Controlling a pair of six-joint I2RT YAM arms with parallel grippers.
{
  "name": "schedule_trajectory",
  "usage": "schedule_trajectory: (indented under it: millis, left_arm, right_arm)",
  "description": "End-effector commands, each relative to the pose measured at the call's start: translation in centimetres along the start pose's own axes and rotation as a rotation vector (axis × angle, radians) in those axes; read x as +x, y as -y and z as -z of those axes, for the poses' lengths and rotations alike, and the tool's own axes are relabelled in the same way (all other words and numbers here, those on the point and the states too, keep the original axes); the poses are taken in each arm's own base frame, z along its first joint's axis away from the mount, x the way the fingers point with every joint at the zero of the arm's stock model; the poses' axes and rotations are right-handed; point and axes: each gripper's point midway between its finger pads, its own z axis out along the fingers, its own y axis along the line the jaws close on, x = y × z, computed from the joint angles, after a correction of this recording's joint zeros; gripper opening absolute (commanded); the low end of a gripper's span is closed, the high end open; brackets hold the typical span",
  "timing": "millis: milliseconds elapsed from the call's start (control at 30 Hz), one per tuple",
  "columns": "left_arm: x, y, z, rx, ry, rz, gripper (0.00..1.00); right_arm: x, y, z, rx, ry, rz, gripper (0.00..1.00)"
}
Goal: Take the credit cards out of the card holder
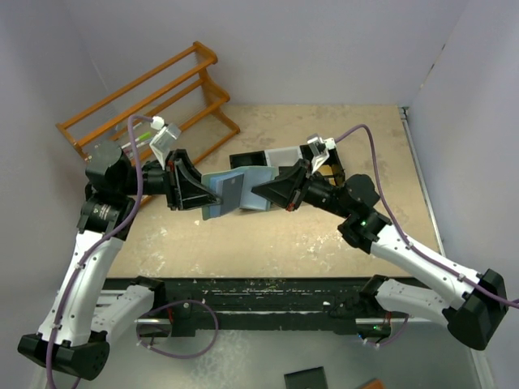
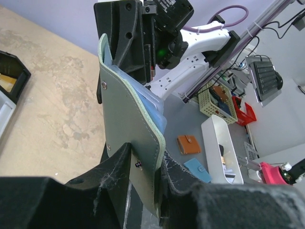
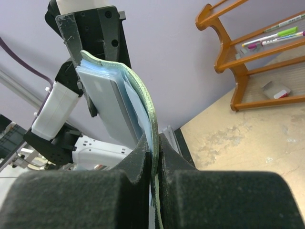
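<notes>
**deskside_dan:** So the worktop is a beige, blotchy, scuffed slab boxed in by pale purple walls. There's an orange wooden rack off at 10 o'clock in the far corner. A black-and-white bin tray sits at 12 o'clock from where the arms meet.

**pikl:** And where's the card holder?

**deskside_dan:** The card holder is up off the worktop, pretty much dead centre, spread open between the two arms. On its 9 o'clock edge the left gripper is clamped onto it. On the 3 o'clock edge the right gripper is pinched almost closed on it. One dark grey credit card shows on the inside, tucked in. Can't tell how many more sit behind it.

**pikl:** Do the wrist cams add anything?

**deskside_dan:** Yeah. The left wrist one mostly gets the teal-green outside with its snap studs. It also sees stuff past the worktop's edge: an orange wallet, a blue wallet, a long white bin, a wire basket and a keyboard. The right wrist one gets the light blue inside instead. It also shows pens with pink and green bits lying on the rack's shelf. Under the rack there's a small grey-and-red thing on the worktop, no idea what that is.
</notes>
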Motion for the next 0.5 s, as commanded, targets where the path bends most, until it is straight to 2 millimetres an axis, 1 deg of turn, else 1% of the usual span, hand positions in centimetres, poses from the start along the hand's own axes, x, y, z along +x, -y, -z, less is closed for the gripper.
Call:
schedule_trajectory:
  millis: [0,167,467]
  left_arm:
    - [0.16,2.03,0.30,0.084,-0.020,-0.025,0.31]
    - [0.47,2.05,0.30,0.099,-0.031,-0.015,0.34]
    - [0.15,1.33,0.13,0.066,-0.010,-0.024,0.34]
  right_arm:
    - [-1.56,-1.48,-0.22,-0.054,0.056,0.022,0.00]
    - [-1.51,-1.70,-0.53,-0.054,0.047,0.019,0.00]
    - [-1.33,-1.99,-0.66,-0.041,0.034,0.021,0.00]
